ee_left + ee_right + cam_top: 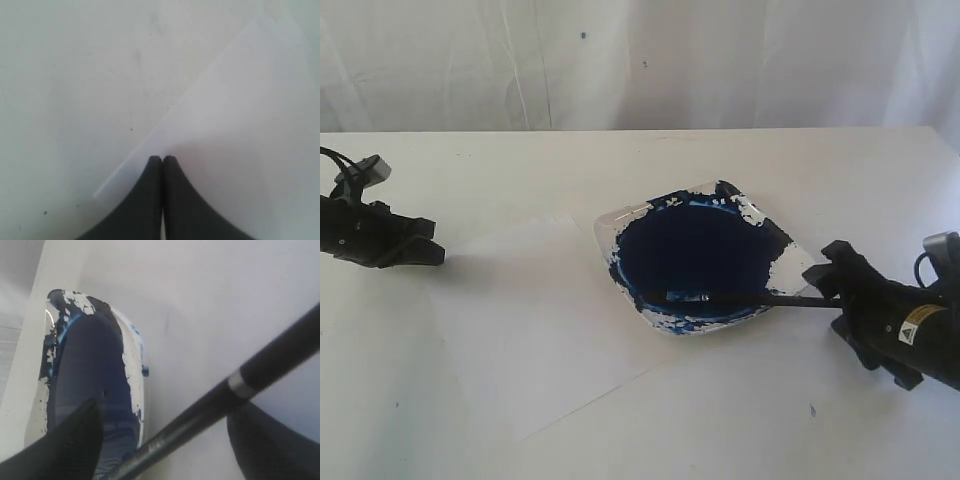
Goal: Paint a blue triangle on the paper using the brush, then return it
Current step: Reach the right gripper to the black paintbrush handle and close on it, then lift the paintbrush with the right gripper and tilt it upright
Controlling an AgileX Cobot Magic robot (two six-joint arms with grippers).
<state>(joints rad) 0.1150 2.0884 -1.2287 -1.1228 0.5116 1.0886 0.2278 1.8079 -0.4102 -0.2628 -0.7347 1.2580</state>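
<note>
The far edge of the counter is seen running straight beneath a white cloth backdrop; bare surface is left open behind the dish and along the near right, where one small blue speck is noted.

One dish, one brush, one sheet of paper and two arms are counted.

The paper is laid flat to the left of and nearer than the dish, plain white and barely paler than the counter; its edges are marked only by a faint shadow; whether its corner is overlapped by the dish cannot be told.

The brush is laid across the near rim of the dish, thin and black; a silvery band is shown on its handle; its tip is lost against the dark blue paint.

The left fingers are pressed together on nothing, over the sheet's left edge.

The right fingers are spread wide, the brush handle passed between them ungrasped.
</note>
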